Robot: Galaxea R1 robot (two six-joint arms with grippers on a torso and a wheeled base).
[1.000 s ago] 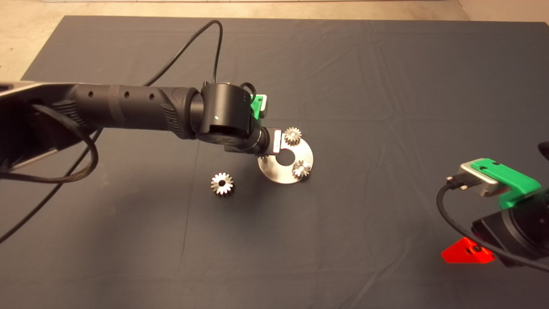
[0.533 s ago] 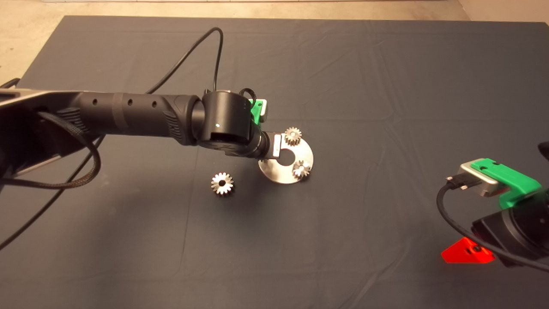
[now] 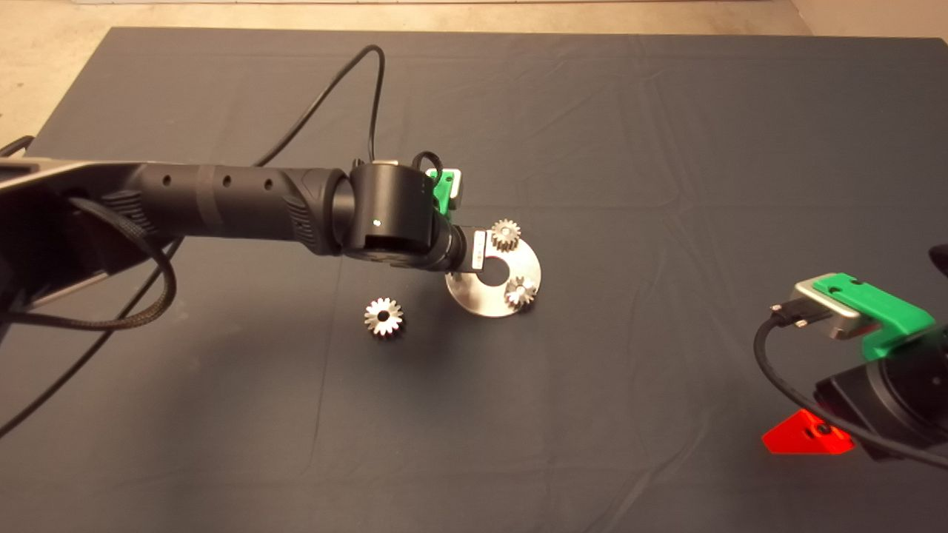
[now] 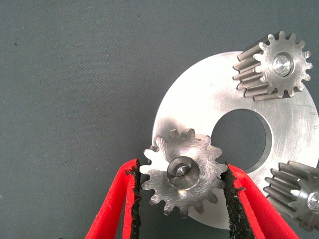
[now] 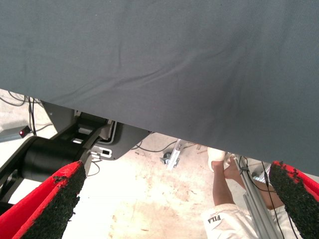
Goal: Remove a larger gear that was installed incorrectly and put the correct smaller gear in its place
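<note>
Two small gears sit on the round steel plate (image 4: 199,94), which I use as the landmark; the larger gear (image 3: 384,317) lies flat on the mat (image 3: 592,133) just off the plate's rim, apart from it, on the side toward my left arm's base. My left gripper (image 4: 182,199) is over the plate's near edge, its black pads (image 4: 233,199) bracketing the smaller gear (image 4: 182,172), which is held above a post there. Both pads appear to touch the tooth tips, so the fingers are closed around the gear's flanks. The other two gears (image 4: 274,64) (image 4: 299,191) occupy the posts on the far side of the plate's centre hole. My right gripper (image 3: 807,437) is parked well away from the plate at the mat's edge, fingers spread wide on nothing; its wrist view shows the floor beyond the mat and a person's leg. Handling assessment: the smaller gear is solid metal, rigid, dense for its size and smooth, so it should not deform but may slip or cock on its post if pinched off-centre. Grip across two opposite tooth crowns, level with the plate. Judged progress: the wrong gear is out and the replacement is over its post, still to be seated.
</note>
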